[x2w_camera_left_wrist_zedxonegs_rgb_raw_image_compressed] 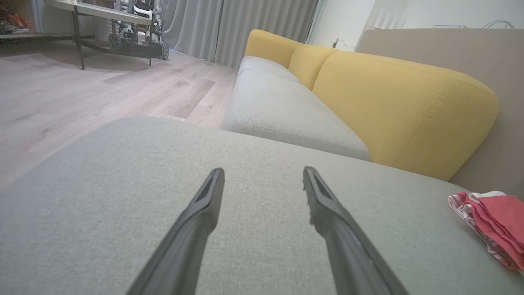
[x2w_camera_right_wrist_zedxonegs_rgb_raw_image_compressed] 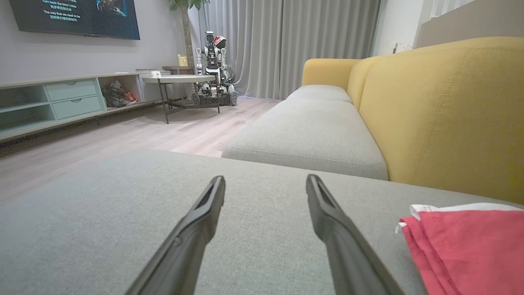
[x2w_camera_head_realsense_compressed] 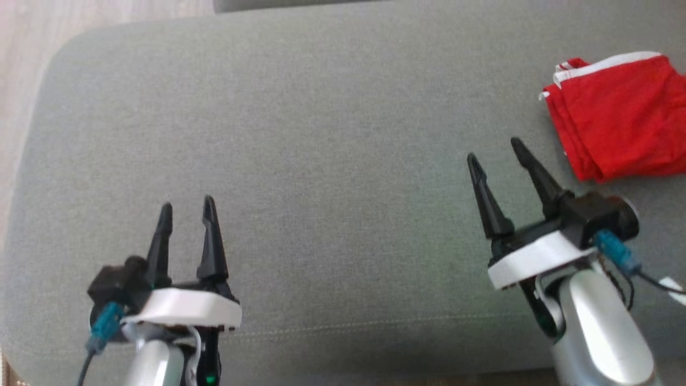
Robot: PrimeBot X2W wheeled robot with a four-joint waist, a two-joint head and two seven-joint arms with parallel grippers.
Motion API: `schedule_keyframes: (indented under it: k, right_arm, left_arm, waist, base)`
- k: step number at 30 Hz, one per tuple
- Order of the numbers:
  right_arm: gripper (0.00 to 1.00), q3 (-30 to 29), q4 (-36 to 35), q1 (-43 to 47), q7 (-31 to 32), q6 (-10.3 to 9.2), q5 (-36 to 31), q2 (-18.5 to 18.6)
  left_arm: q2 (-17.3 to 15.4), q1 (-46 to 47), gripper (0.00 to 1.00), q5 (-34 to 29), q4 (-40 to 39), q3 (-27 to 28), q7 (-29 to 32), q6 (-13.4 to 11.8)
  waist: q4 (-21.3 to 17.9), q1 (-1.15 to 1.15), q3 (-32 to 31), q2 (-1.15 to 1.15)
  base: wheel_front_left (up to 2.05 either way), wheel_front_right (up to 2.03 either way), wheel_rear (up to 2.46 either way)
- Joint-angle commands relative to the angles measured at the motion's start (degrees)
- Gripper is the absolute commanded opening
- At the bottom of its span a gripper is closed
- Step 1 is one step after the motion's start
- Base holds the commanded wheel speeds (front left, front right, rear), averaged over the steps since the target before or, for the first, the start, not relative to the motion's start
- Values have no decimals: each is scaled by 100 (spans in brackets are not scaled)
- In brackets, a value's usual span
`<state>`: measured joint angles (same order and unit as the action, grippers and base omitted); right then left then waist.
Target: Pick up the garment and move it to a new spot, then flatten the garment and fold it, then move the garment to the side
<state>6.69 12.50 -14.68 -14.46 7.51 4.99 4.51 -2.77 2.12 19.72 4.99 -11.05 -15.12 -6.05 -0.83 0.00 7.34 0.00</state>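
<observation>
Folded red garment (x2w_camera_head_realsense_compressed: 621,115) at the right edge of the grey seat (x2w_camera_head_realsense_compressed: 321,134), likely put there to be out of the way. Left gripper (x2w_camera_head_realsense_compressed: 187,203) at the seat's front left, spread wide, holding nothing. Right gripper (x2w_camera_head_realsense_compressed: 494,149) at the seat's right, near the garment, spread wide and empty too. White words on the TV (x2w_camera_right_wrist_zedxonegs_rgb_raw_image_compressed: 77,16) beyond the seat, too small to read.

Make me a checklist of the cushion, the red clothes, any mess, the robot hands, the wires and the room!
Surface: grey cushion, bare and smooth.
Job's things: red garment, folded, lying at the cushion's right edge.
Clutter: nothing seen.
Grippers: left gripper open, empty; right gripper open, empty, near the garment, not touching.
Cables: blue plug with a cable at each wrist.
Surroundings: yellow sofa back, wooden floor, curtains, television, another robot.
</observation>
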Motion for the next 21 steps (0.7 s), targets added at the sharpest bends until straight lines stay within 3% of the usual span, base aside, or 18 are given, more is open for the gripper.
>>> schedule_keyframes:
  k: [1, 21]
  right_arm:
    - [100, 101, -260, -87, -52, -2, -63, -72]
    - [100, -112, -481, 303, -53, -2, -86, -162]
  left_arm:
    - [-11, 119, 100, -28, -159, 143, 12, 8]
    - [-11, -23, 100, -312, -306, 216, 12, -7]
  waist:
    - [37, 0, -57, 0]
    - [-28, 0, -132, 0]
  base:
    - [0, 0, 0]
    - [0, 0, 0]
